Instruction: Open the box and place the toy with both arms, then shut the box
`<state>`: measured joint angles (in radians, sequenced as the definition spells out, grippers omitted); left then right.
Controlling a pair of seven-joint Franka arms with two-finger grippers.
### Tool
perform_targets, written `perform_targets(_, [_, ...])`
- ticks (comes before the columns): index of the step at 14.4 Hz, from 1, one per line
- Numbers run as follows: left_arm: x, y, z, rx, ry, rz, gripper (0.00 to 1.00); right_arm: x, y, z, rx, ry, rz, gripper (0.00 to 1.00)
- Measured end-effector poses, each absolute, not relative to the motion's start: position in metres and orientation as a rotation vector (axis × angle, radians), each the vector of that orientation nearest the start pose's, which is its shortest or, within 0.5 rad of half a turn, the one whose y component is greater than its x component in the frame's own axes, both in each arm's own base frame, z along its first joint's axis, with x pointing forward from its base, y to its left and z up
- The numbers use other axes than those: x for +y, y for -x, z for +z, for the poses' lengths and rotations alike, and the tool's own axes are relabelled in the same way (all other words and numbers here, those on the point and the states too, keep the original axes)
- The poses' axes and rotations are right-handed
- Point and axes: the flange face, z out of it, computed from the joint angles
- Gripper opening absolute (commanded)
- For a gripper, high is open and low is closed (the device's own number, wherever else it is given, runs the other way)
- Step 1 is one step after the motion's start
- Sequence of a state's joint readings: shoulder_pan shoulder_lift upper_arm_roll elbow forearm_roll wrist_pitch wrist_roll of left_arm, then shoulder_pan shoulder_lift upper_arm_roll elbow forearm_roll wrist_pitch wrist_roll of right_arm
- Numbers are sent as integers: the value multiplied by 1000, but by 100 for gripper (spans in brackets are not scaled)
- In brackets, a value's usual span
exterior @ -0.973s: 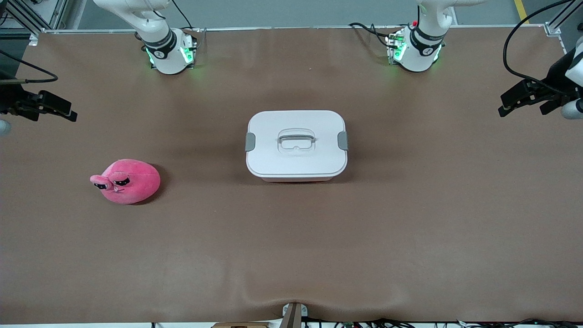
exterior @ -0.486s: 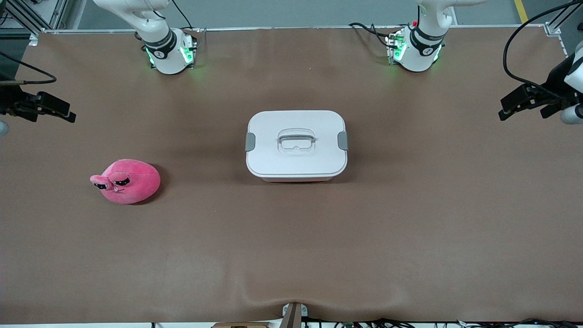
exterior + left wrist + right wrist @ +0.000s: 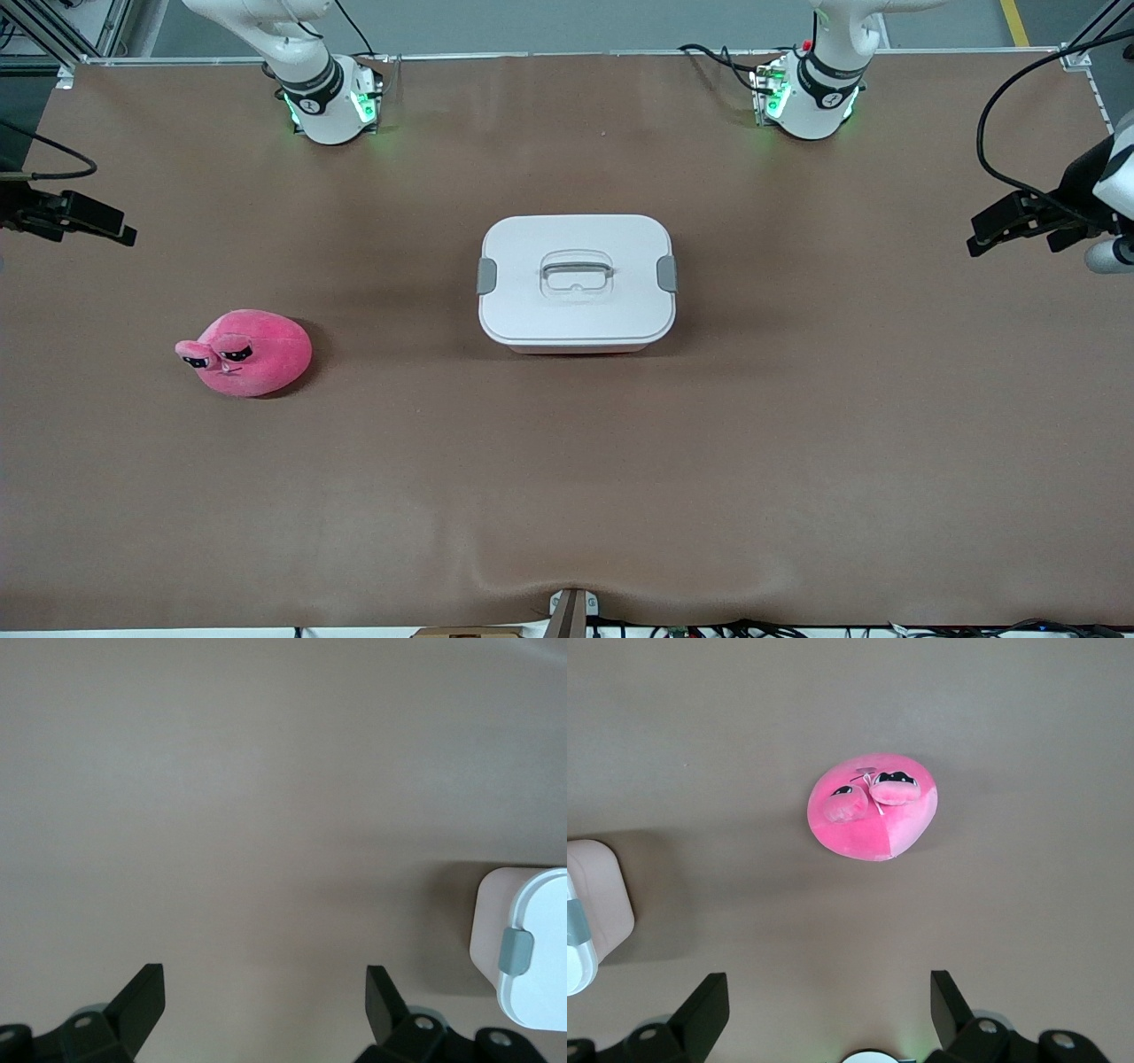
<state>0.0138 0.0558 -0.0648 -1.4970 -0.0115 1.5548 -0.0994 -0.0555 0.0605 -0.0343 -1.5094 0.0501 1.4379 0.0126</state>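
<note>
Descending slightly, both open hands: left hand (image 3: 997, 230), right hand (image 3: 111, 232).

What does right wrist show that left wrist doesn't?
Only right wrist: the toy, lying on the table with its face up toward the camera, apart from the box. Only left wrist: more of the box's white lid and more of one grey clip. Both: bare brown table, a corner of the pink box, and that arm's own open hand, left hand and right hand, holding nothing.
</note>
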Motion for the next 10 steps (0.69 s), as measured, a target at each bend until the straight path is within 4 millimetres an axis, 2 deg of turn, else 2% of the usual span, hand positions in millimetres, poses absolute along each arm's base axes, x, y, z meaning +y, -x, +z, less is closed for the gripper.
perform_targets(4, [-34,-581,610,-94,3159,41,100,-45,-563,596,157,3076,236,100])
perform_targets(6, [-40,-584,605,-200,3177,60,100,-46,-567,587,158,3075,258,100])
perform_targets(8, [-56,-584,604,-339,3177,69,100,-46,-572,578,158,3074,278,100])
perform_targets(10, [-86,-580,605,-496,3155,80,100,-46,-576,569,158,3072,298,100])
